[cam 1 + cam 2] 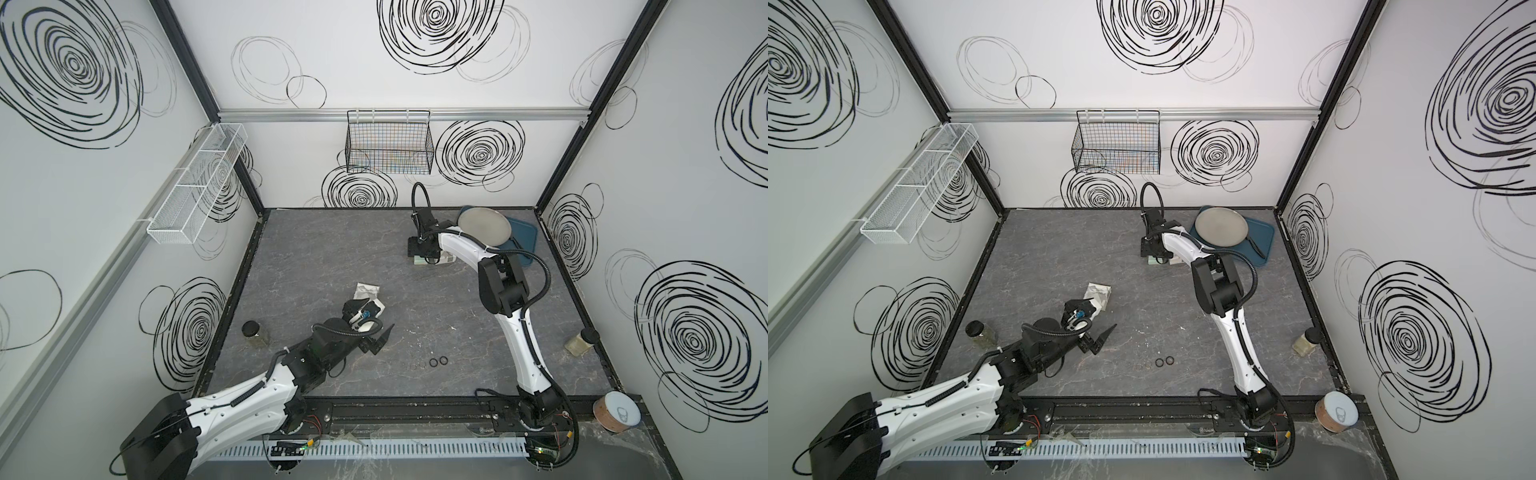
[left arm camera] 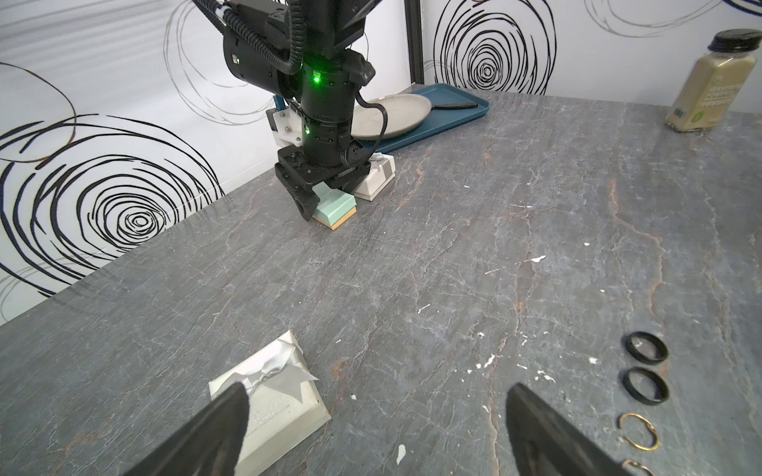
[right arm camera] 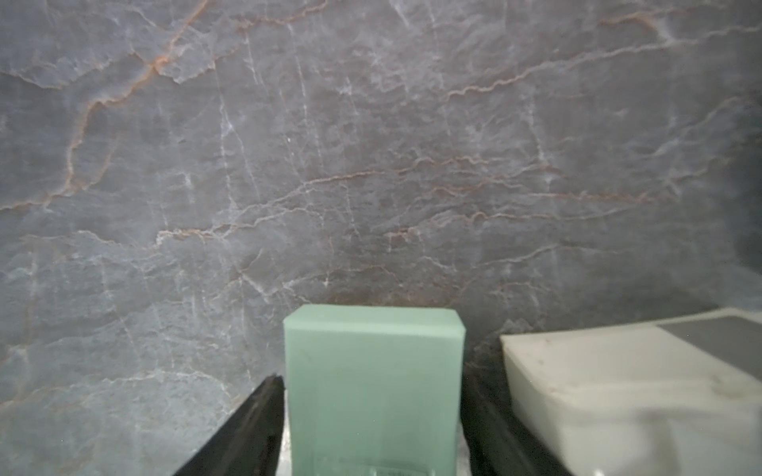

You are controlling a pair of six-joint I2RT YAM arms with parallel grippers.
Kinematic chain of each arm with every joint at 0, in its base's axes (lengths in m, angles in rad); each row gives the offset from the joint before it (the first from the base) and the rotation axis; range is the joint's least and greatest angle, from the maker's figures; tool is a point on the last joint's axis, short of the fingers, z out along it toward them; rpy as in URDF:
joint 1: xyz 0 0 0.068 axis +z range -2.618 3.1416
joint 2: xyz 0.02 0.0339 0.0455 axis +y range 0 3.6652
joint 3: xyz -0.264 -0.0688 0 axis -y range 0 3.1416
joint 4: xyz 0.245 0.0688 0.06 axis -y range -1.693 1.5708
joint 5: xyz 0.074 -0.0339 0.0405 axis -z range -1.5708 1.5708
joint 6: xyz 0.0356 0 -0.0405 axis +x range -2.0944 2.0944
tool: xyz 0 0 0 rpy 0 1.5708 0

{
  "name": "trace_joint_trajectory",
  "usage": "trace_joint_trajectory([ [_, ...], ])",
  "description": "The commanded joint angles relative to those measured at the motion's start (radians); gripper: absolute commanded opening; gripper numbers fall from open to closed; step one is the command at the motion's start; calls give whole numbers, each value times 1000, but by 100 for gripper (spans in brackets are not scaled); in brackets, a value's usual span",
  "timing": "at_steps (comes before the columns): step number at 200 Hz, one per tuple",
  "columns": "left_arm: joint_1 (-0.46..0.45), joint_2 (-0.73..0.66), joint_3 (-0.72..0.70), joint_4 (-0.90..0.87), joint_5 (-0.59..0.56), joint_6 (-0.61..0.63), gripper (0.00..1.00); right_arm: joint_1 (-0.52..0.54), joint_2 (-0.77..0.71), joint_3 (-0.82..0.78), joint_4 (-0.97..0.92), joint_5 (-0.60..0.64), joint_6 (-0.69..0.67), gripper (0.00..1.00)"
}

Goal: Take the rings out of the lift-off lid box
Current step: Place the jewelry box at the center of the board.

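Several rings lie in a row on the grey table near its front: two black ones and thin pale ones. A box with a mint-green lid on a tan base stands at the back. My right gripper is lowered over it, open, with a slim gap between each finger and the lid's sides. My left gripper hovers wide open and holds nothing. It is beside a white box with a silver bow.
A second white box sits against the green one. Behind them a grey plate rests on a blue tray. Spice jars stand at the left and right edges. A wire basket hangs on the back wall.
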Motion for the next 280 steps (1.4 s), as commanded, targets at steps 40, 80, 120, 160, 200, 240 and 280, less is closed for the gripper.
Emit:
trace_joint_trajectory([
  [40,8,0,4,54,8,17,99,13,-71,28,-48,6,-21,91],
  [80,11,-11,4,51,4,18,100,33,-122,8,-45,-3,-39,100],
  [120,10,-18,3,51,2,18,99,45,-178,-65,-10,-25,-46,100],
  [160,12,-11,2,54,5,17,100,52,-191,-113,13,-47,-48,100],
  [200,14,-5,3,57,9,16,100,52,-163,-123,25,-55,-41,100],
  [240,19,0,2,60,14,16,99,49,-140,-123,31,-63,-39,100],
  [280,22,0,4,60,14,14,99,49,-120,-127,38,-78,-37,100],
])
